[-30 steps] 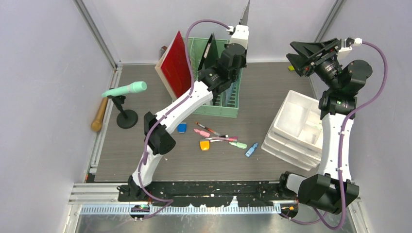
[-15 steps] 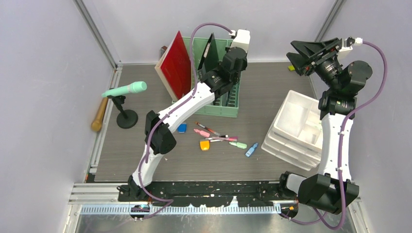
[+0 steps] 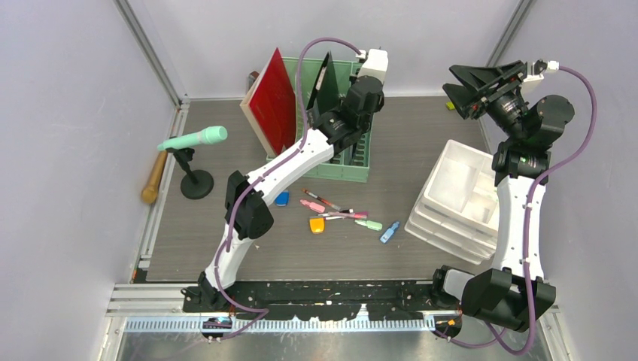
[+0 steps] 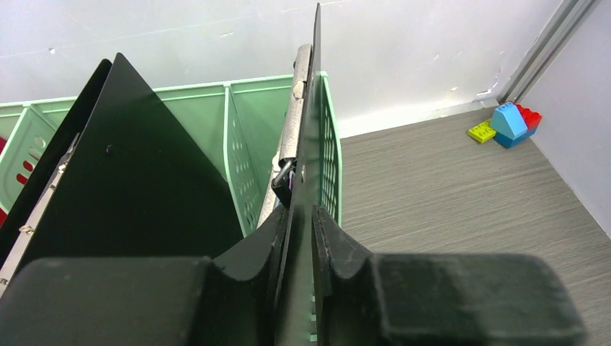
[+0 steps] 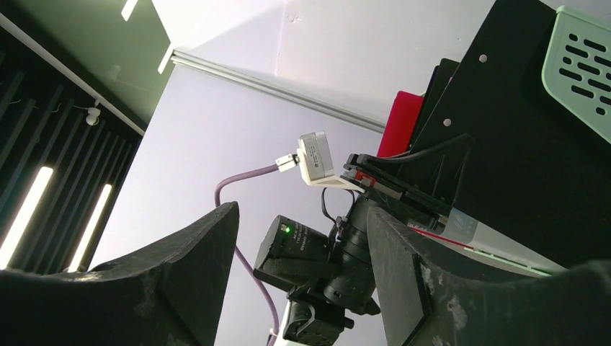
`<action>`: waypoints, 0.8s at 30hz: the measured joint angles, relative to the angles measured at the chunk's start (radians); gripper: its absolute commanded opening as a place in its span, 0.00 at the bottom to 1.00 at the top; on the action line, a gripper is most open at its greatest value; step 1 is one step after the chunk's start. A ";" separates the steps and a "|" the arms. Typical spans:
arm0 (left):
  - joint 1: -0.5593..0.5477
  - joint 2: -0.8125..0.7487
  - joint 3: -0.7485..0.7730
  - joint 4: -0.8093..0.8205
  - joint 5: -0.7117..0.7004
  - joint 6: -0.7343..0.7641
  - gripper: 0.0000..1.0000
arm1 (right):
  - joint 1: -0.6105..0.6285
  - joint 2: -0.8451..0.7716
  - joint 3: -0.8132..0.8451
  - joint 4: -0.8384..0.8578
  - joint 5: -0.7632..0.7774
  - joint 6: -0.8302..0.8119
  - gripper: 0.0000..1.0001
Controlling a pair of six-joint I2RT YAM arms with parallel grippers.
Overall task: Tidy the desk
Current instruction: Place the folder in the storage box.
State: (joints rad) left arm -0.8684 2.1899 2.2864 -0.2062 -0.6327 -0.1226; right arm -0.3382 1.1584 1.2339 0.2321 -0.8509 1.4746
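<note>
The black folder [image 4: 308, 187], upright in the end slot of the green rack [image 4: 252, 108] at the far side of the desk [image 4: 447, 187], was closely flanked by the left gripper [image 4: 301, 216]; whether it was pinched could not be told. The jaws were best parted fully and lifted straight, lest the folder be tipped. The right gripper [image 5: 301, 216] was held spread and empty.

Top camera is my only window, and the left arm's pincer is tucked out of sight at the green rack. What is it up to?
Observer: The left wrist camera shows the left pincer with one finger on each side of a thin black folder, which stands in the end slot of the green rack. Whether it squeezes the folder, I cannot tell.
Visitor: And the small yellow-green thing by the back wall?
Observer: It is one of a little huddle of toy bricks, with a blue one and a red one right beside it.
Visitor: Is the other arm carrying something?
Observer: No. Its own camera shows the right pincer wide open, with nothing between the fingers.
</note>
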 measured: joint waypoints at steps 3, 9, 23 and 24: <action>0.000 0.000 0.000 0.000 0.000 0.005 0.26 | 0.000 0.000 0.000 0.000 0.000 0.000 0.72; -0.011 -0.005 -0.013 0.006 0.009 0.048 0.33 | 0.000 0.000 0.000 0.000 0.000 -0.002 0.72; -0.021 -0.018 -0.034 0.080 -0.019 0.159 0.00 | 0.000 -0.028 -0.002 -0.011 0.000 -0.019 0.72; -0.021 -0.018 -0.034 0.087 -0.023 0.163 0.00 | 0.000 -0.028 -0.003 -0.012 0.000 -0.021 0.72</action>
State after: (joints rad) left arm -0.8898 2.1723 2.2524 -0.1196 -0.6559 0.0402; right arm -0.3382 1.1301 1.2308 0.2203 -0.8505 1.4540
